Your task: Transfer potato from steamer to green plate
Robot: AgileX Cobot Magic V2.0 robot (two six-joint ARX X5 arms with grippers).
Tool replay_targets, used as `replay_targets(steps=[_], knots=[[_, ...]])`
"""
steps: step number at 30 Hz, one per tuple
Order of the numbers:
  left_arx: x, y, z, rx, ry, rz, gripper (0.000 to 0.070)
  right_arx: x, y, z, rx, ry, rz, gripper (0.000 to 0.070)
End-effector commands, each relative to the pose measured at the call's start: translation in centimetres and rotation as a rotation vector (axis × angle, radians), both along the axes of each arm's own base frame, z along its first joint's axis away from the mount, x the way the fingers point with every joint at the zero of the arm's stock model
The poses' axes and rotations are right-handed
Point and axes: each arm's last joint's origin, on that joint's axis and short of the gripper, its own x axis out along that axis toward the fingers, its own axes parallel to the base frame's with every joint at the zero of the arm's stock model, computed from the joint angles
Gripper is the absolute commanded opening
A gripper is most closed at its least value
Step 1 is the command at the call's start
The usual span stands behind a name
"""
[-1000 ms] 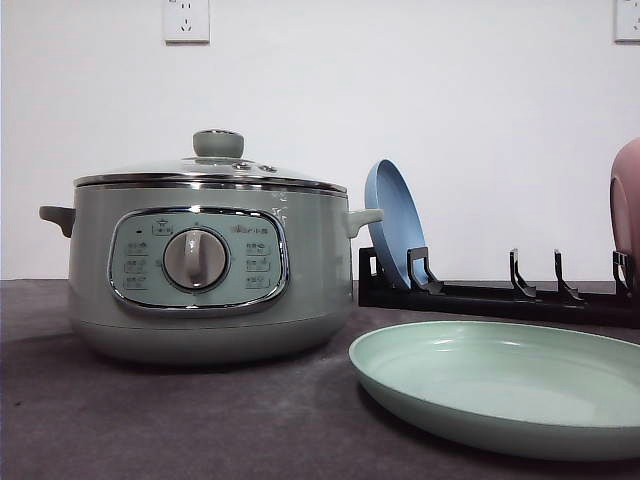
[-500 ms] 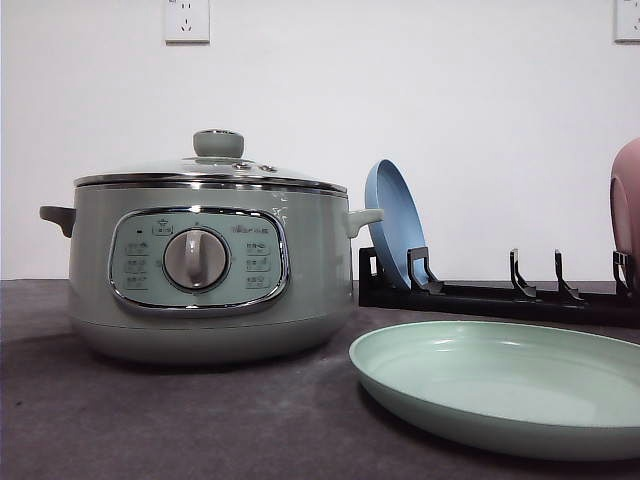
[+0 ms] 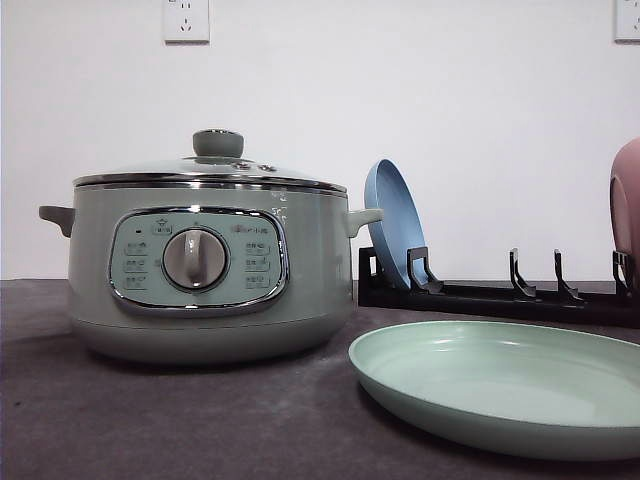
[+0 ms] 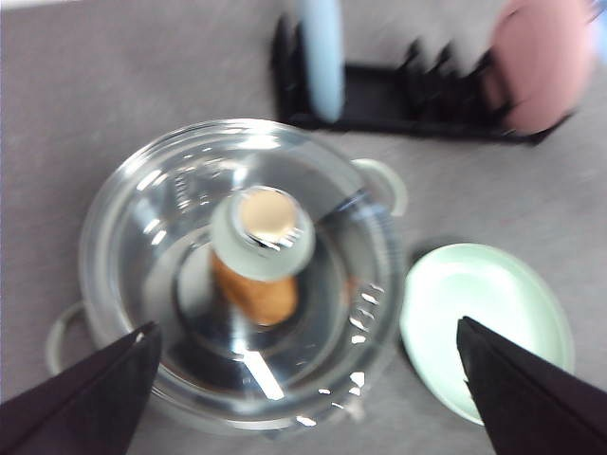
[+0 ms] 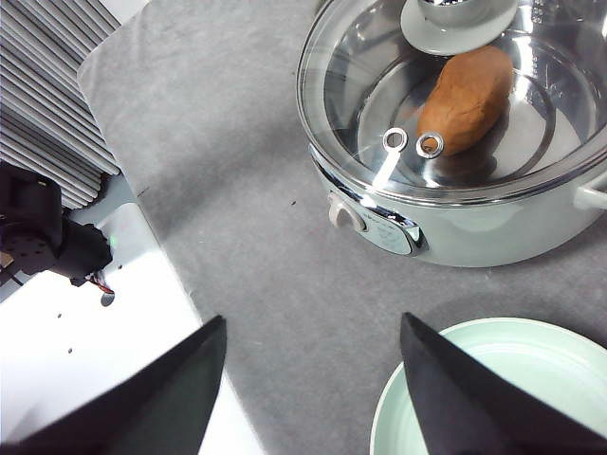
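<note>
The sage-green steamer (image 3: 200, 270) stands at the table's left with its glass lid (image 3: 210, 170) on. Through the lid the orange-brown potato (image 5: 465, 100) lies inside, partly under the lid's knob (image 4: 263, 221) in the left wrist view, where the potato (image 4: 258, 292) shows too. The green plate (image 3: 500, 385) sits empty to the steamer's right. My left gripper (image 4: 306, 327) hangs open high above the lid. My right gripper (image 5: 313, 319) is open over the grey mat, near its edge, holding nothing.
Behind the green plate runs a black dish rack (image 3: 500, 295) with a blue plate (image 3: 395, 225) upright in it and a pink dish (image 3: 628, 200) at its right end. The grey mat (image 5: 237, 190) ends at a white surface (image 5: 85, 360).
</note>
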Motion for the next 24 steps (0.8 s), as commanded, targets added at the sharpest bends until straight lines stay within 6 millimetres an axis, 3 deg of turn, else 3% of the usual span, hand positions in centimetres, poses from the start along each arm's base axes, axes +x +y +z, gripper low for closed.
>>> replay_targets(steps=[1,6,12,24], knots=[[1.5,-0.9,0.6,0.03,-0.008,-0.015,0.0636,0.2,0.3,0.2,0.0,-0.019,0.016,0.0363],[4.8,-3.3,0.2,0.092,0.032,-0.03,0.0635,0.2,0.3,0.2,0.0,-0.018,0.016,0.0363],[7.7,-6.0,-1.9,0.183,0.082,-0.043,0.0634,0.2,0.3,0.1,-0.006,-0.015,0.017,0.0363],[10.8,-9.2,-6.6,0.293,0.185,-0.066,0.063,0.1,0.2,0.0,-0.03,-0.016,0.002,0.0363]])
